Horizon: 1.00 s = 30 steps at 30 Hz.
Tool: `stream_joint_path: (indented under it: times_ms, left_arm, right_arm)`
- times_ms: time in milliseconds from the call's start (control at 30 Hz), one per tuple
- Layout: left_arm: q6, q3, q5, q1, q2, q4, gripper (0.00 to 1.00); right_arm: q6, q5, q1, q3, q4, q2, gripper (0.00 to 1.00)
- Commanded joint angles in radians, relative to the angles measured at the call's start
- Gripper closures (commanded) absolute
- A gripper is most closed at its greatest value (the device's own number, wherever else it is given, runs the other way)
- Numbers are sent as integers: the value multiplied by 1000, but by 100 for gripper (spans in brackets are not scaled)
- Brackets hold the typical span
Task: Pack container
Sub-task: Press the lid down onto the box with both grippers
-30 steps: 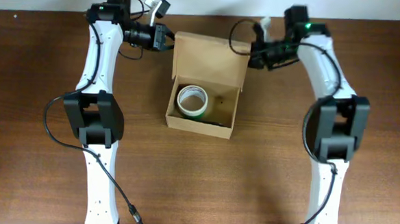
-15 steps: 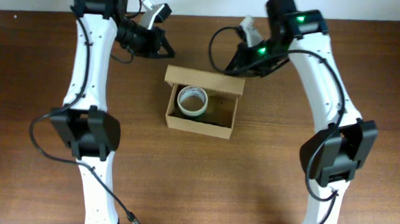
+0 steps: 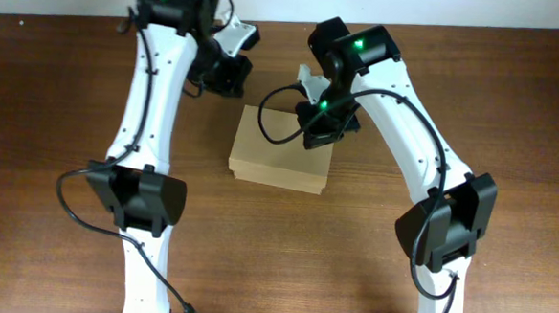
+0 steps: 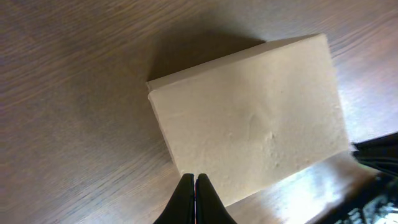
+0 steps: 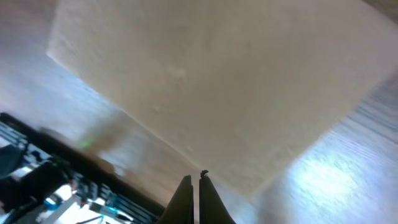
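The container (image 3: 275, 156), a tan cardboard box, sits mid-table with its flap lid folded down flat, so its inside is hidden. It fills part of the left wrist view (image 4: 249, 118) and the right wrist view (image 5: 217, 87). My left gripper (image 3: 228, 77) is shut and empty just beyond the box's far left corner; its tips (image 4: 194, 180) meet over the box edge. My right gripper (image 3: 319, 130) is shut and empty over the lid's far right part; its tips (image 5: 194, 179) sit at the lid's edge.
The brown wooden table (image 3: 61, 116) extends to both sides and in front of the box. A pale wall edge runs along the back. Both arm bases stand at the near edge.
The box lid has gone from standing open to folded flat, hiding the tape roll inside. Both grippers moved nearer, toward the box.
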Motion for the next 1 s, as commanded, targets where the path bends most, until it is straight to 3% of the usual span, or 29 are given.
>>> stream_joint_path:
  times_ms: [0, 167, 267, 367, 567, 733, 967]
  left_arm:
    - [-39, 5, -145, -39, -134, -3, 98]
    - [-39, -31, -209, -44, -330, -3, 98]
    - [-40, -180, -286, -44, -526, 10, 98]
    - [-43, -405, -283, -45, -644, 122, 98]
    - [-31, -790, -142, -45, -655, 411, 97]
    - [-31, -1074, -82, -45, -645, 657, 97]
    - [-27, -1167, -80, -45, -623, 719, 96]
  right_arm:
    - [10, 93, 3, 3, -8, -118, 96]
    - [39, 206, 3, 3, -28, -256, 96]
    - [55, 257, 3, 3, -31, -364, 96]
    - [64, 267, 3, 3, -30, -409, 96]
    - [65, 264, 3, -73, 64, -391, 96]
    - [102, 245, 2, -303, 249, -387, 96]
    - [102, 111, 3, -515, 397, -367, 96]
